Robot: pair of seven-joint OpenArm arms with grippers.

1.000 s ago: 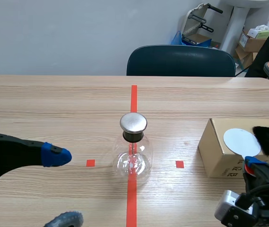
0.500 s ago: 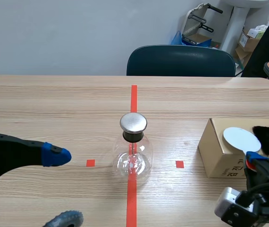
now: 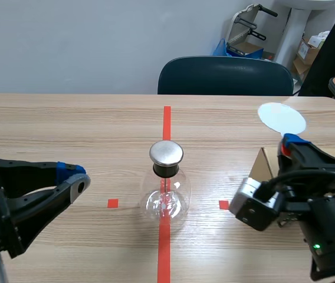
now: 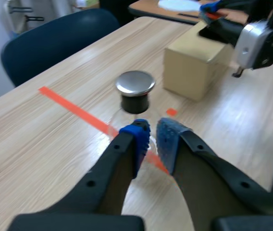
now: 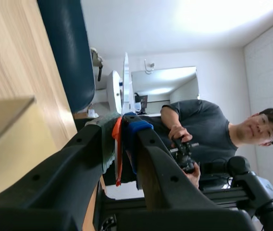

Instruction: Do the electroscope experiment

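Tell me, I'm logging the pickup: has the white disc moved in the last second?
Yes. The white disc, held in the right gripper, has gone up off the cardboard box, toward the chair.

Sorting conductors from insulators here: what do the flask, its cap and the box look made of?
Flask: clear glass by the look, see-through with bright glints; clear plastic is possible.
Cap: likely brushed metal, with a dull silver sheen.
Box: plain brown cardboard, matte.

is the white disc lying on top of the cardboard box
No, the white disc is held up in the right gripper, lifted off the cardboard box.
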